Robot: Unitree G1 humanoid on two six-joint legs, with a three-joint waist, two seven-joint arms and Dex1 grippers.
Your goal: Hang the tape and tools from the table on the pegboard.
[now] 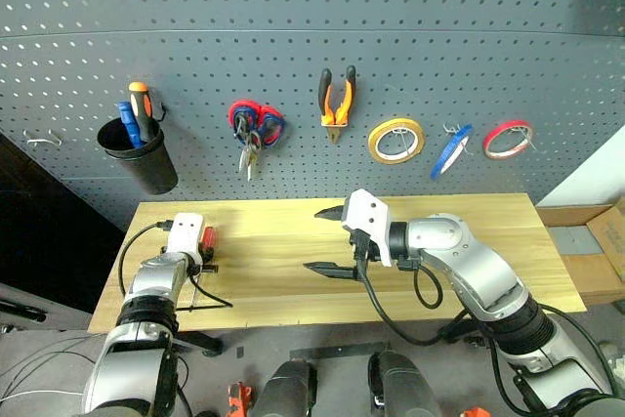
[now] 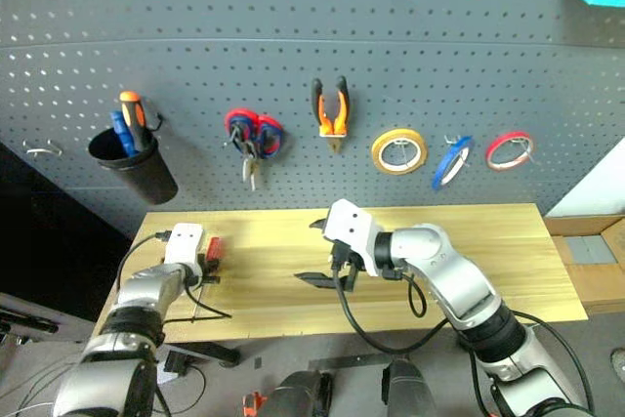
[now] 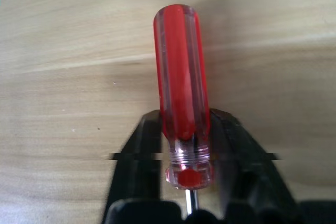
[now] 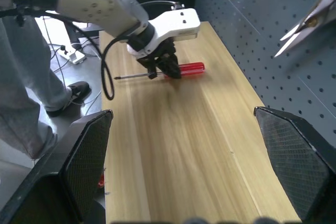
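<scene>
The red-handled screwdriver (image 3: 182,93) lies flat on the table (image 1: 469,241) near its left end, and the left gripper (image 4: 167,66) has its two black fingers (image 3: 142,166) one on each side of the handle's collar end, closed against it. The clear red handle juts forward past the fingertips; the thin metal shaft runs back under the wrist toward the table's near edge. The right gripper (image 1: 330,239) hovers over the middle of the table with its jaws spread wide and nothing between them.

On the pegboard (image 1: 293,26) hang one pair of orange-and-black pliers (image 1: 337,103), one pair of red-and-blue-handled scissors (image 1: 254,129), and three tape rolls: a yellow roll (image 1: 395,140), the blue tape (image 1: 450,151) and a red roll (image 1: 508,139). One black cup (image 1: 139,155) holds an orange and a blue handle.

The left forearm reaches forward and tips downward to the tabletop. The right arm bends inward, its gripper pointing toward the robot's left.
</scene>
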